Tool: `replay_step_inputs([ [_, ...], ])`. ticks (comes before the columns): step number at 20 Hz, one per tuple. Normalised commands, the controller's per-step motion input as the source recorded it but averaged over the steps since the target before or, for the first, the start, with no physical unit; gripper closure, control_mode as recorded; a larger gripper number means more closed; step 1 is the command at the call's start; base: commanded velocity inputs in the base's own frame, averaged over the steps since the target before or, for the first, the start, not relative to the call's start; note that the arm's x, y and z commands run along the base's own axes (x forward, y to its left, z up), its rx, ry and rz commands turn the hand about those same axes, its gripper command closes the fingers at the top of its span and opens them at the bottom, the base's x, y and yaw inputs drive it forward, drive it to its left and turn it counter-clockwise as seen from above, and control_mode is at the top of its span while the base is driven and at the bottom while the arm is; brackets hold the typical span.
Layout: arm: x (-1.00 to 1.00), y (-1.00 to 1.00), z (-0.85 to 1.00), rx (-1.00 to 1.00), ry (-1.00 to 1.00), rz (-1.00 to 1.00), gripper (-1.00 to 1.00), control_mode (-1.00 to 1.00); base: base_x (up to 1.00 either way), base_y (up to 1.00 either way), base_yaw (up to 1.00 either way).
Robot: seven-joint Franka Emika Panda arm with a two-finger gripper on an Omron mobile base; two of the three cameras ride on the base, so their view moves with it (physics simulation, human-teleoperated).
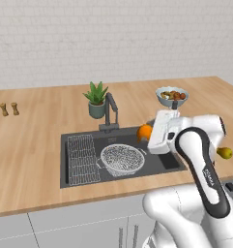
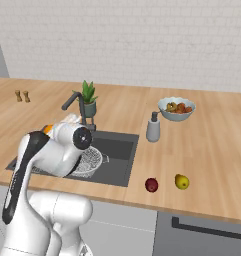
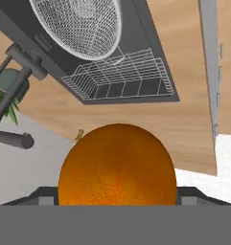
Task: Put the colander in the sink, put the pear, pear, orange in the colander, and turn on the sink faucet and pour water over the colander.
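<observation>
Hand view: the orange [image 3: 117, 165] is seen large at lower centre, seated between the jaws, which are closed on it at a wide spread. One colander [image 3: 78, 26] is shown at the top, inside the sink [image 3: 148, 43], with one wire rack [image 3: 119, 79] beside it. Left base view: the gripper [image 1: 148, 137] with the orange is placed right of centre, above the sink's right part. Two pears are counted at lower right of the right base view: one red pear [image 2: 151, 185] and one yellow pear [image 2: 181, 181], on the counter [image 2: 212, 150]. One faucet [image 1: 110, 114] is seen behind the sink.
</observation>
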Motion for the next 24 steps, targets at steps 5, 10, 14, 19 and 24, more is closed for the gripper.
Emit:
replay_step_inputs([
  [5, -0.07, -1.0, 0.01, 0.19, 0.01, -0.01, 1.0, -1.0, 0.0, 0.0, 0.0],
  [10, 0.17, -0.62, -0.37, -0.01, 0.0, 0.07, 1.0, -1.0, 0.0, 0.0, 0.0],
  [14, 0.68, -0.25, -0.19, -0.05, 0.0, 0.12, 1.0, -1.0, 0.0, 0.0, 0.0],
  [19, 0.78, -0.16, -0.03, -0.09, 0.07, 0.11, 1.0, -1.0, 0.0, 0.0, 0.0],
  [24, 0.22, -0.15, -0.09, -0.07, 0.03, 0.15, 1.0, -1.0, 0.0, 0.0, 0.0],
])
